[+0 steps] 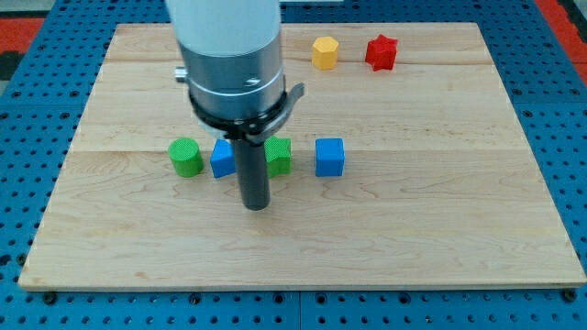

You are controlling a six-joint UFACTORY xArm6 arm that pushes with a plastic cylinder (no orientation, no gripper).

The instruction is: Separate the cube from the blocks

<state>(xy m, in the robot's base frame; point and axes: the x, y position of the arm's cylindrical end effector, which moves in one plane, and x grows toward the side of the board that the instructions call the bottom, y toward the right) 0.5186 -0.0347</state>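
Observation:
A blue cube (329, 157) sits near the board's middle, alone to the right of a row. The row holds a green cylinder (185, 156), a blue block (221, 159) partly hidden by the rod, and a green block (279, 156) also partly hidden. My tip (255, 205) rests on the board just below the gap between the blue block and the green block, left of the blue cube. A yellow hexagonal block (325, 52) and a red star-shaped block (381, 52) sit near the view's top.
The wooden board (459, 229) lies on a blue pegboard table (18, 137). The arm's grey body (229, 55) hangs over the board's upper left-middle and hides part of it.

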